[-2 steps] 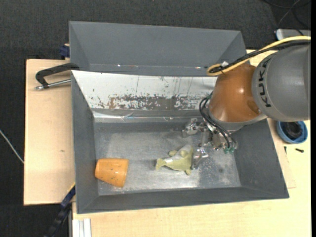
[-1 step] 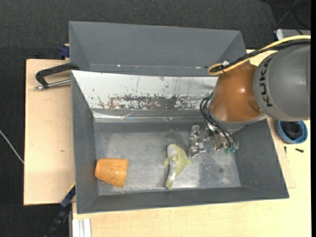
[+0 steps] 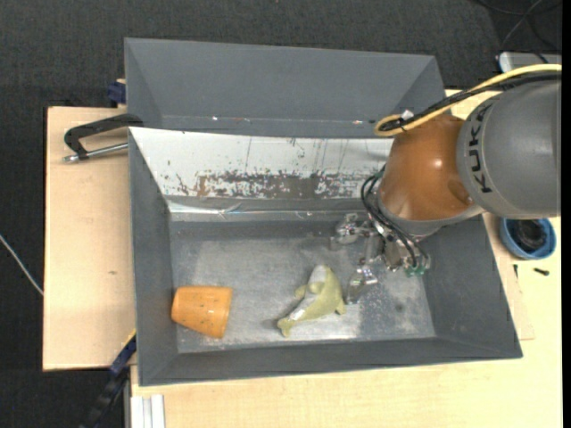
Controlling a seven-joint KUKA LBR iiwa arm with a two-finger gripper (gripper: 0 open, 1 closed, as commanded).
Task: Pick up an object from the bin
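1. Camera view: a pale yellow-green toy figure (image 3: 314,303) lies flat on the floor of the bin (image 3: 150,266), near the middle of the lower wall.
2. The jaws hang low just beside its right end. I cannot tell whether they are wide or narrow.
3. An orange cup (image 3: 202,310) lies on its side, well apart, in the lower left corner.
4. Nothing looks lifted yet, so gripping and raising seem still to be done.
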